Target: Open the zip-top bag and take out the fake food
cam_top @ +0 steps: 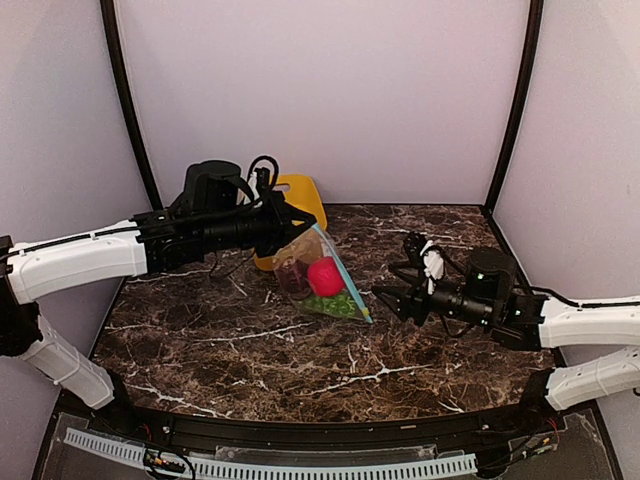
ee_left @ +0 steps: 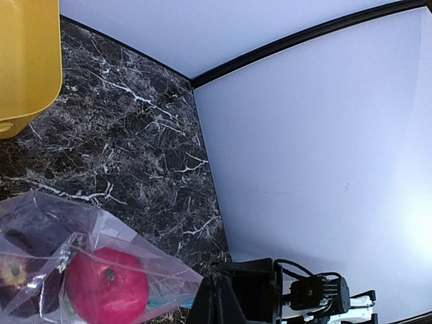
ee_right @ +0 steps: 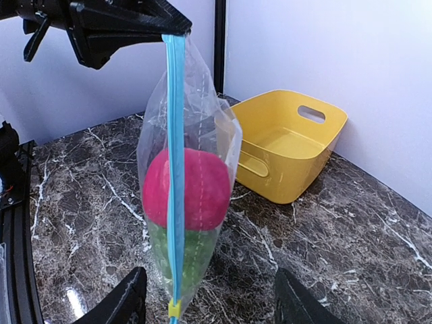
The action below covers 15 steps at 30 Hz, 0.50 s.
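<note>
From above, the left pincer (cam_top: 284, 224) is clamped on the top corner of the zip-top bag (cam_top: 322, 262). The bag hangs from it over the table (cam_top: 250, 350), with the fake food sagging low inside: a red fruit (cam_top: 325, 276), a purple piece (cam_top: 293, 277) and green grapes (cam_top: 341, 304). The right pincer (cam_top: 398, 272) sits near the bag's edge with its jaws apart, touching nothing. The yellow bin (cam_top: 300, 195) stands just behind the bag and the back wall (cam_top: 320, 100) is close behind that, so the free room is probably toward the near side of the table.

The left wrist view shows its own closed fingers. The bag fills the lower left corner, and the red fruit presses against the film. With all that weight on a one-corner hold, a hard tug could pull the plastic loose.

In the right wrist view, the teal zip strip (ee_right: 174, 169) runs straight down between that arm's spread fingers (ee_right: 131, 300). If they close here, they may pinch both lips together and leave the zip sealed. If the bag opens along this upright edge, round pieces could tumble out and roll across the table. Whether the bag's lowest corner touches the table cannot be told.
</note>
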### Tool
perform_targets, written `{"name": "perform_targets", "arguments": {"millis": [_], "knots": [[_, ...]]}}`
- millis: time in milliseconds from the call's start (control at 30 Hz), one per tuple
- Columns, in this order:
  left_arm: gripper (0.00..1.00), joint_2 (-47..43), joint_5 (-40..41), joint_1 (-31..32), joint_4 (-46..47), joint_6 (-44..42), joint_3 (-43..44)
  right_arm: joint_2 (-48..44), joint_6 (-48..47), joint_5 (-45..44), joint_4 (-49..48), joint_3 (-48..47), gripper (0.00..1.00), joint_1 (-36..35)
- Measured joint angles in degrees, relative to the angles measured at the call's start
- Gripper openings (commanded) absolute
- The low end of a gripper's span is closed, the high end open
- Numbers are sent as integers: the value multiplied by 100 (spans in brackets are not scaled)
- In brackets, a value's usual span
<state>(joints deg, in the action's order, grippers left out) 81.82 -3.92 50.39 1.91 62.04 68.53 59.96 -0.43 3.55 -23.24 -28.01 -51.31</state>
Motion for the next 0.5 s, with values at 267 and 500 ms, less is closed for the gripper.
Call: {"name": "perform_targets", "arguments": {"millis": [267,500], "knots": [[1,-9,129,0,153,146,0,896,-238,98,-728,37,48,-42],[1,-11,212,0,243,188,0,1325,-398,166,-988,-68,44,-177]]}}
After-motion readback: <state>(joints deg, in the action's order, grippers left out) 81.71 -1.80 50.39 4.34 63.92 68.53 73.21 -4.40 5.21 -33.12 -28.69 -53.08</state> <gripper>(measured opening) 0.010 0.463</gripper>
